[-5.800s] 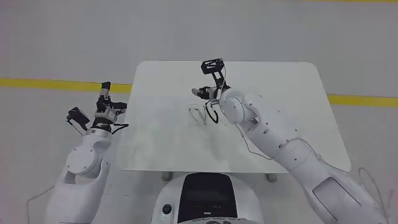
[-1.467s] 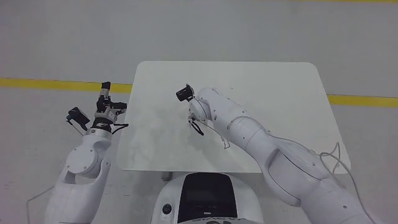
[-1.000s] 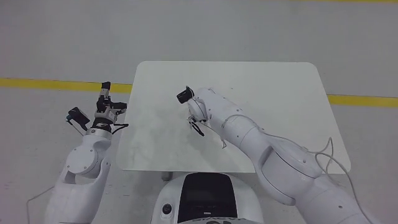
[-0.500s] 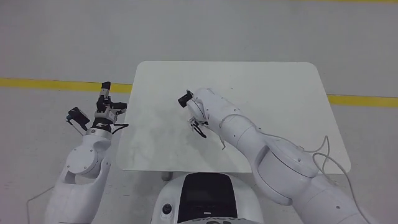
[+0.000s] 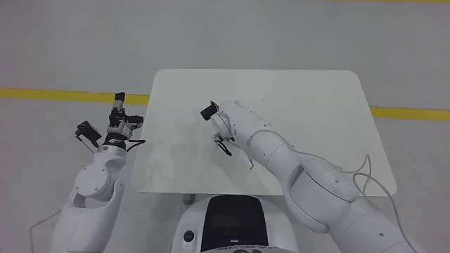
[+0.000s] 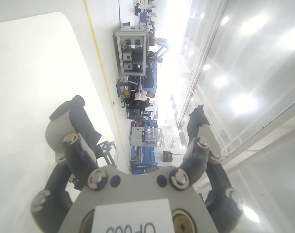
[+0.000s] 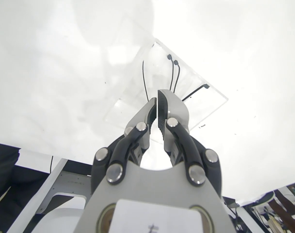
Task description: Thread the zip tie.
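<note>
Presently, right claw (image 7: 157, 98) is held closed at the ties (image 7: 175, 62) in the tray (image 7: 203, 101), presumably for pickup; left claw (image 6: 137, 105) is parked spread, aside.

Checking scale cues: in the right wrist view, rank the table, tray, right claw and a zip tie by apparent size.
1. Table.
2. Right claw and tray: unranked, the claw looms only from nearness to the camera.
3. Zip tie, a thin black strip.

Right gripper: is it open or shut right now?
Shut: the right gripper is closed tip to tip above the black zip ties in the clear tray. Whether it pinches a tie, cannot tell.
</note>
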